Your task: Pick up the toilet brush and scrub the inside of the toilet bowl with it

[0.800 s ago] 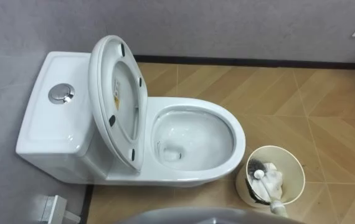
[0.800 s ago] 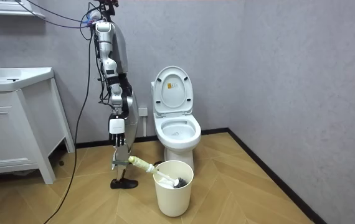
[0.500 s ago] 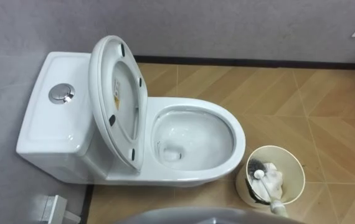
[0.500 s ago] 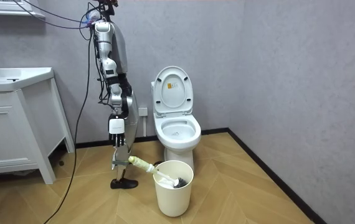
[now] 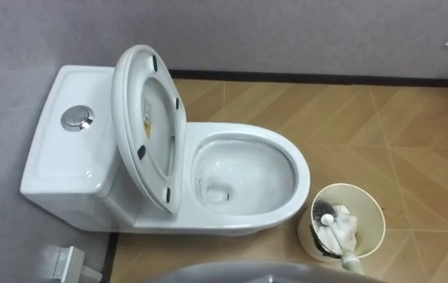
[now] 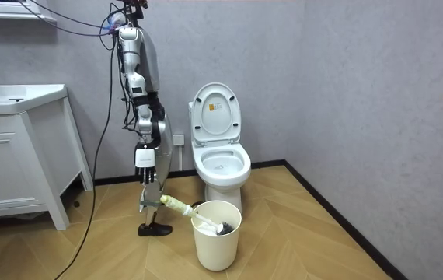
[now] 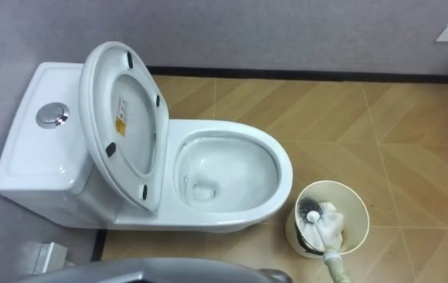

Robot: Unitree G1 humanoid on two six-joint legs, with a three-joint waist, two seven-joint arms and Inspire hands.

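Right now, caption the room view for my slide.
Robot beside the open-lidded toilet, right hand empty, near a brush whose head sits in the bin.

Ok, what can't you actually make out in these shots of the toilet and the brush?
The brush handle's upper end: cut off by both eye views' lower edge.
The bin: bottom hidden by its own wall and the brush, eye views.
The toilet: under-rim hidden by the rim itself, eye views.
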